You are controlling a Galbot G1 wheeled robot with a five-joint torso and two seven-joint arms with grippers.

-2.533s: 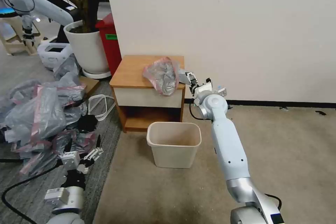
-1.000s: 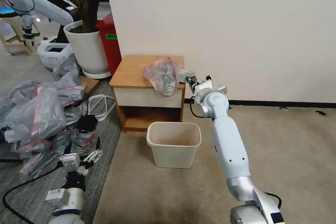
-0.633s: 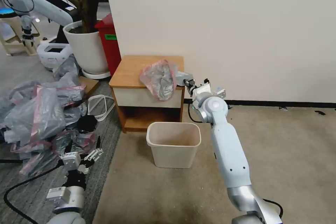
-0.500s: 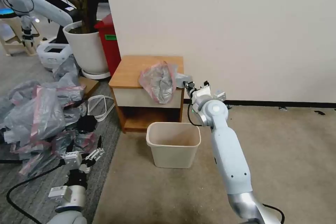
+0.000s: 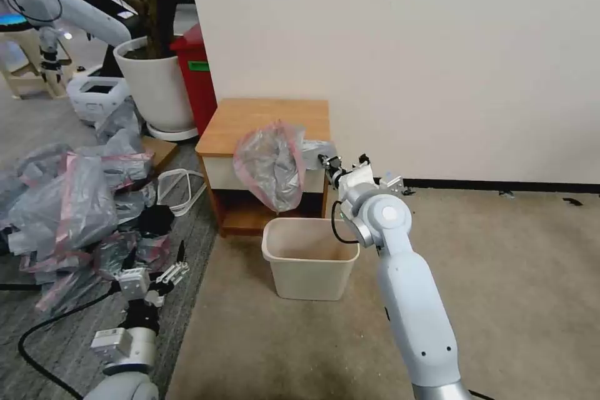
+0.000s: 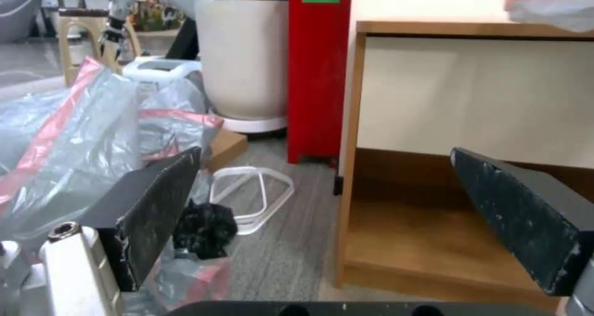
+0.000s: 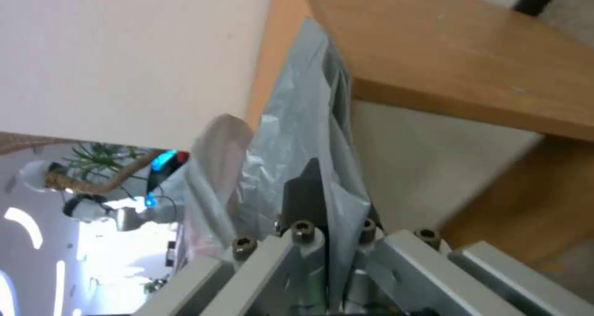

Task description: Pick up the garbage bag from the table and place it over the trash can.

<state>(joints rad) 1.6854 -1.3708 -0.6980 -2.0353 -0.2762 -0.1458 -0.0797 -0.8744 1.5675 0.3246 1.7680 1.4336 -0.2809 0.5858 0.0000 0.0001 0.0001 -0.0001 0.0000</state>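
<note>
The garbage bag (image 5: 269, 165), crinkly grey plastic with a pink-red rim, hangs off the front edge of the table (image 5: 250, 120), above the back rim of the trash can (image 5: 310, 256). My right gripper (image 5: 325, 160) is shut on the bag's right side, just off the table's front right corner. In the right wrist view the bag (image 7: 309, 130) is pinched in the gripper (image 7: 323, 190), beside the table's edge (image 7: 464, 61). My left gripper (image 5: 167, 274) hangs low at the left, open. In the left wrist view its fingers (image 6: 155, 214) stand wide apart, facing the table (image 6: 470, 93).
A heap of similar grey-pink bags (image 5: 75, 200) lies on the floor at the left. A white plant pot (image 5: 156, 84) and a red bin (image 5: 197, 75) stand left of the table, against the wall. A white frame (image 5: 178, 186) and a cable (image 5: 37, 331) lie on the floor.
My right gripper has drawn back toward me and slightly up, dragging the bag off the tabletop so that it now hangs over the front edge. The left arm has shifted slightly.
</note>
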